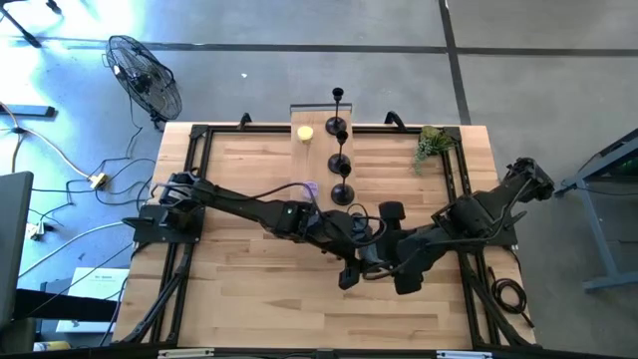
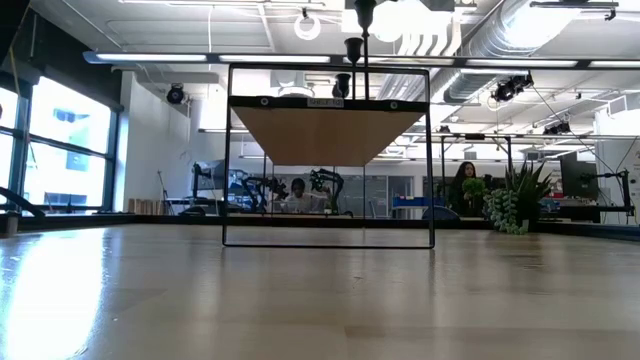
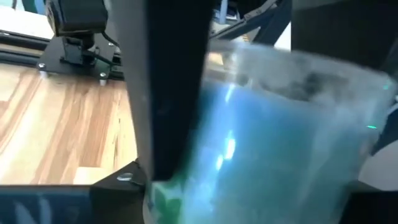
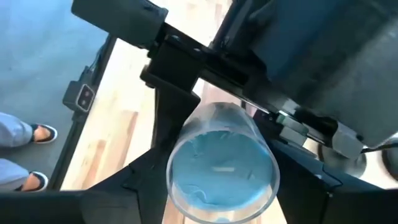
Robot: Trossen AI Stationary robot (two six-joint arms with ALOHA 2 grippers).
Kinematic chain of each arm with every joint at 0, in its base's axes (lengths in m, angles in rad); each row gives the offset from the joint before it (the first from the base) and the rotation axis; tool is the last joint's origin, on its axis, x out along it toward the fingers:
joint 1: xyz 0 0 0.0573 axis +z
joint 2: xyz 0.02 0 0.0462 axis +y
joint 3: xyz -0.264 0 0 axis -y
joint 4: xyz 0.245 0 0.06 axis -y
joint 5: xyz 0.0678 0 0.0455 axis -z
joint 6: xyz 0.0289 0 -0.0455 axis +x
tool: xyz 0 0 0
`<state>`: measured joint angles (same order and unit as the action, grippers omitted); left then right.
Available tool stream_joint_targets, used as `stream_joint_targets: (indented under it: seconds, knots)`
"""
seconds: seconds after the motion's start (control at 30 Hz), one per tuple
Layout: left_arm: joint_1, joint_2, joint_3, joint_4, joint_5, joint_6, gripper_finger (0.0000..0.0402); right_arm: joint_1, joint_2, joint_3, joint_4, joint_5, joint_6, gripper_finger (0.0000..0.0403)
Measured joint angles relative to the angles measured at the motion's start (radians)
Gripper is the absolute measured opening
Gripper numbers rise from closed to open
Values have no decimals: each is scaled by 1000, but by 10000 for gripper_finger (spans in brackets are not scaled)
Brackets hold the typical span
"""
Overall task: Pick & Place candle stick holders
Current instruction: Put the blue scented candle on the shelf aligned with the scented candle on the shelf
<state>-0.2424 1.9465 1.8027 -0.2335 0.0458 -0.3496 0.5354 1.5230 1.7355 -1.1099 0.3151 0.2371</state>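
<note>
Step in hand: a handover, by the look of it; both grippers meet mid-table on a clear jar with blue inside [image 4: 222, 163], not on the candle holders.
Right gripper [image 4: 224, 208]: fingers closed around the jar, which sits in the lower middle of its wrist view.
Left gripper [image 1: 351, 267]: fingers either side of the same jar; firm hold or only closing, cannot tell.
Candle holders [image 1: 342, 165]: standing in a row at the far middle of the table [image 1: 239, 299], untouched, well apart from both grippers.
Doing it well: one gripper should hold firm before the other lets go; keep the jar level.
Risk: a dropped or tipped jar.
</note>
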Motion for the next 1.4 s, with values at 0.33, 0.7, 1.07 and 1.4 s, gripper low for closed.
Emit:
stream_joint_targets:
  seconds: [0.33, 0.7, 1.07, 1.4]
  knots:
    - [6, 0, 0, 0, -3, 27, 200, 0, -1, 0, -7, -24, -3, 223]
    - [6, 0, 0, 6, -7, 31, 199, 0, -2, 0, -7, -22, -3, 243]
    - [6, 0, 2, 7, -8, 30, 199, 0, -5, 0, -7, -28, -15, 250]
    - [7, -6, 7, 34, -10, 30, 198, 0, -67, -5, 29, -30, -2, 251]
